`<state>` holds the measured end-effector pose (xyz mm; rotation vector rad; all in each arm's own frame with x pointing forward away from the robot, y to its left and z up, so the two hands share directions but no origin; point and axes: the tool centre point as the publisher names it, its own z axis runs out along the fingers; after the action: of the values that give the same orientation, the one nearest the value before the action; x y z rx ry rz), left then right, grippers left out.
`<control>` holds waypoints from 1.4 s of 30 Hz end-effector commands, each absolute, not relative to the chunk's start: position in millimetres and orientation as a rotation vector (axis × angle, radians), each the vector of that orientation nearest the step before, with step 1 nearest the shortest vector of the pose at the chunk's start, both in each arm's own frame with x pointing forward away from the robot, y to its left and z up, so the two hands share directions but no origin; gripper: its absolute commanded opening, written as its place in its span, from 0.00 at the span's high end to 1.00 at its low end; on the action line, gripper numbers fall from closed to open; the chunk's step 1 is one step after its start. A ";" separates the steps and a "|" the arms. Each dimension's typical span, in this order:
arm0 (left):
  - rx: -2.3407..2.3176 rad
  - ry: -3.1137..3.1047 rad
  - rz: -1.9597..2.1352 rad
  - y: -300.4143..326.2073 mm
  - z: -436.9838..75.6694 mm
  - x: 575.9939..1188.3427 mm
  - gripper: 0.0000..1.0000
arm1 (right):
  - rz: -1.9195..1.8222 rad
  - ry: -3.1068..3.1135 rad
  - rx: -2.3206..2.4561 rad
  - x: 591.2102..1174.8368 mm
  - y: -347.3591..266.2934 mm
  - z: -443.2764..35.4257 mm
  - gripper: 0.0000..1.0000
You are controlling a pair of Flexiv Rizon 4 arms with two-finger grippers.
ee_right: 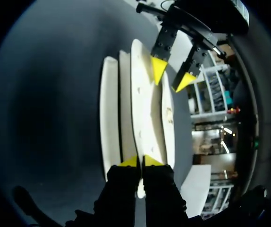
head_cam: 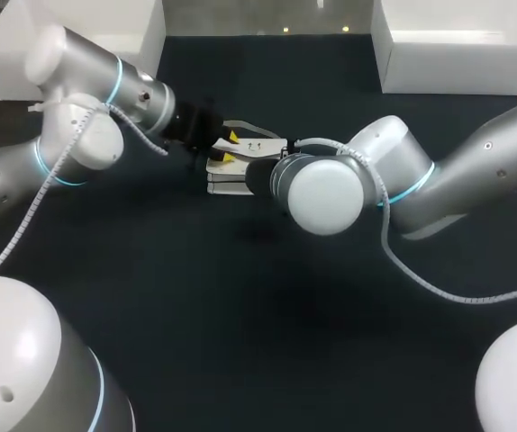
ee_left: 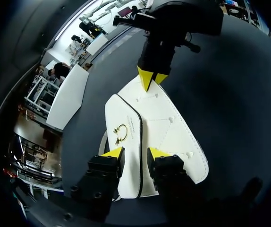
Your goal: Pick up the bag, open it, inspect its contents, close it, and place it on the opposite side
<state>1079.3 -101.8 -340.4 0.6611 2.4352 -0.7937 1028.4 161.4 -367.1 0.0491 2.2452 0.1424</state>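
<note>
At the far middle of the table, between the two arms: white bag, several flat layers seen edge-on, gold ring clasp on the black-edged flap. Right arm's fingers clenched on one thin panel at the bag's end nearest that arm, tips almost meeting, panel pinched between them. Left arm's fingers part-open and closing at the opposite end; in the right wrist view one tip is above the top flap and the other below it, about to pinch it. Cannot tell whether the bag rests on the table or hangs just above it. Judged step: opening, with one end anchored and the other fingers about to take the flap. To do it well: left fingers should straddle only the flap's black edge, not the panel beneath, and close near that edge, clear of the clasp. Take one layer; the layers lie tight together and a deep bite would likely catch two. Right grip should hold firm and not follow, or the bag merely slides along. Peel the flap off in a gentle arc away from the bag's body; a straight tug risks wrenching the panel out of the right pinch. Clasp may resist: if so, ease off, no jerking
</note>
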 end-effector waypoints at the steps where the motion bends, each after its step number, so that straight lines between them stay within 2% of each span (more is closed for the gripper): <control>1: 0.663 2.423 -0.791 -105.7 -345.7 1084.3 0.67 | 0.176 2.162 0.036 1026.3 158.6 -370.5 1.00; 18: 0.671 2.389 -0.735 -115.8 -352.4 1093.5 0.77 | 0.176 2.162 0.036 1026.3 158.6 -370.5 1.00; 27: 0.616 2.372 -0.730 -121.1 -354.6 1102.8 0.79 | 0.176 2.162 0.036 1026.3 158.6 -370.5 1.00; 28: 0.613 2.375 -0.725 -121.7 -355.2 1103.9 0.80 | 0.176 2.162 0.036 1026.3 158.6 -370.5 1.00; 30: 0.608 2.381 -0.719 -122.1 -355.9 1105.6 0.96 | 0.176 2.162 0.036 1026.3 158.6 -370.5 1.00; 31: 0.606 2.386 -0.714 -122.1 -356.0 1106.2 1.00 | 0.176 2.162 0.036 1026.3 158.6 -370.5 1.00; 42: 0.512 2.538 -0.754 -110.1 -336.5 1121.1 1.00 | 0.176 2.162 0.036 1026.3 158.6 -370.5 1.00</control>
<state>1108.5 -115.3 -345.5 0.4888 2.4796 -0.7610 1030.5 162.2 -365.7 0.0498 2.2416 0.1436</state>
